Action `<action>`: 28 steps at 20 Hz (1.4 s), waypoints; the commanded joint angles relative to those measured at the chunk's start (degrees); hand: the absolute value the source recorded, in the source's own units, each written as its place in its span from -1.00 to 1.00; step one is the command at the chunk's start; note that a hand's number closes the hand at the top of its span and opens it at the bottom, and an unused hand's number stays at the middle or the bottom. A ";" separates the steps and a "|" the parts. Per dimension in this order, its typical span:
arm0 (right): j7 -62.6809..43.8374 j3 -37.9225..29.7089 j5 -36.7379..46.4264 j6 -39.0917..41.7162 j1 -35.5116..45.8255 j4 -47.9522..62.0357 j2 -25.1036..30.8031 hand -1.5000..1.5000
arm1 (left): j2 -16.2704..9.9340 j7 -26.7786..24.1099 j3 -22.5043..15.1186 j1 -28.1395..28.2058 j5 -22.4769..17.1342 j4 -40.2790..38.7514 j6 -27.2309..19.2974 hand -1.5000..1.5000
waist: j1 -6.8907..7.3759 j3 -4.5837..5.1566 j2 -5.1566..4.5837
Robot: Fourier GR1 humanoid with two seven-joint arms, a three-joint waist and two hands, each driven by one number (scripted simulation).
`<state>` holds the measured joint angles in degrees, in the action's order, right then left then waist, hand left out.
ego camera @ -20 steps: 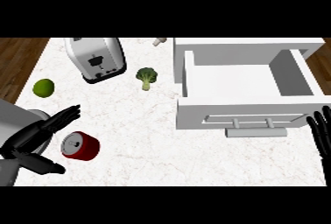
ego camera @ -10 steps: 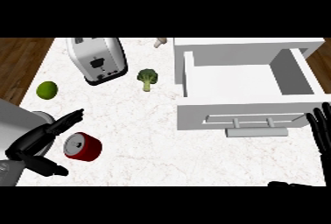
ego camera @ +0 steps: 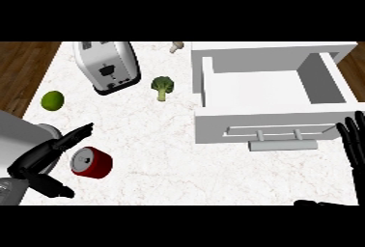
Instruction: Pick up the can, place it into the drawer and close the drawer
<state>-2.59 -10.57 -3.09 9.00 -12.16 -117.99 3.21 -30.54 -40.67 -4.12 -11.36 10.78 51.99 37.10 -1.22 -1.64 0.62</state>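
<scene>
A red can [ego camera: 92, 162] with a silver top stands upright on the white counter at the lower left. My left hand [ego camera: 44, 158] is just left of it, fingers straight above the can and thumb below, open around it without closing. The white drawer [ego camera: 271, 124] stands pulled open at the right, its inside bare, a handle on its front. My right hand [ego camera: 354, 144] shows at the right edge beside the drawer front, fingers straight and upright, open and holding nothing.
A silver toaster [ego camera: 108, 65] stands at the back left. A broccoli floret [ego camera: 162, 87] lies between toaster and drawer. A green lime [ego camera: 52, 100] is near the left edge, and a mushroom [ego camera: 175, 47] sits at the back.
My left hand has crept closer to the can and lower, its fingers now over the can's top. The right hand has barely moved.
</scene>
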 commanded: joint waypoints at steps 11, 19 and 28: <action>-1.88 -0.17 -0.70 0.12 -2.91 -4.34 -0.67 -1.00 | 2.87 -10.04 -4.16 -8.85 -0.64 -16.44 6.03 -1.00 | -0.29 1.76 -0.89; -2.29 -2.00 -2.30 1.05 -1.88 -2.65 0.44 -1.00 | 6.55 -11.44 -7.72 -9.61 -0.10 -17.65 4.03 -1.00 | 0.46 1.70 -0.74; -1.42 -3.86 -3.86 2.44 -3.21 -3.45 1.08 -1.00 | 6.81 -14.43 -10.60 -10.63 0.00 -19.44 4.53 1.00 | 0.35 1.71 -0.79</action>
<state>-4.64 -13.05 -6.02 10.57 -15.30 -122.17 3.43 -23.16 -47.25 -13.66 -22.01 10.69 33.94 32.55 -0.89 0.03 -0.12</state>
